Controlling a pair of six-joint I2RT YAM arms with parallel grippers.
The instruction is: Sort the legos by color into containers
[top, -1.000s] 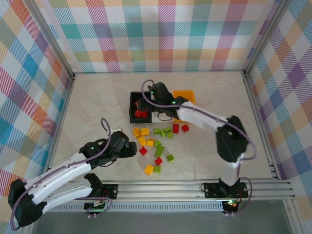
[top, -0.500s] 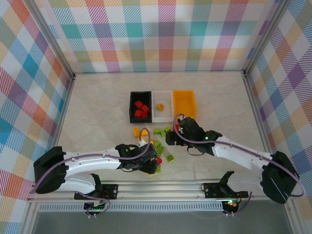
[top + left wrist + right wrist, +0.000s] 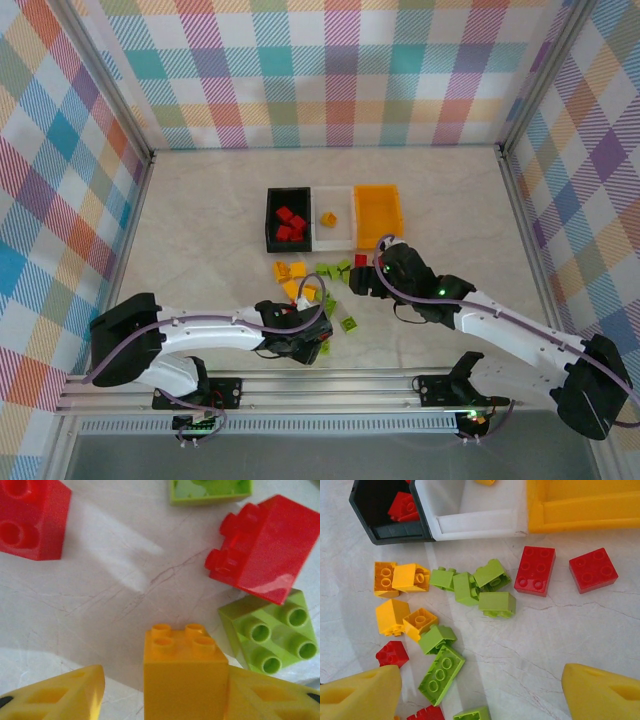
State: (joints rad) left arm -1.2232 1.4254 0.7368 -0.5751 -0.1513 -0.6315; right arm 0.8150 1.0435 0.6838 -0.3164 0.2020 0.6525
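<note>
A yellow lego (image 3: 185, 675) lies on its side on the table between the fingers of my left gripper (image 3: 165, 680). The right finger (image 3: 270, 695) touches it; a gap remains on the left side, so the jaws are open. Beside it lie a red lego (image 3: 265, 547) and a green lego (image 3: 272, 632). From above, the left gripper (image 3: 310, 345) is at the near end of the loose legos (image 3: 300, 270). My right gripper (image 3: 362, 283) hangs open over the loose legos, nothing between its fingers (image 3: 365, 695). Red legos (image 3: 402, 506) lie in the black bin (image 3: 375, 510).
The black bin (image 3: 270, 220), white bin (image 3: 340, 232) and orange bin (image 3: 378, 215) stand side by side behind the pile. Two red legos (image 3: 535, 570) lie just before the orange bin (image 3: 580, 510). Green legos (image 3: 470, 585) and yellow ones (image 3: 400, 577) are scattered in front of the white bin (image 3: 470, 520).
The left gripper has moved right to the near end of the pile and narrowed around a yellow lego. The right arm has drawn back from the black bin toward the pile.
</note>
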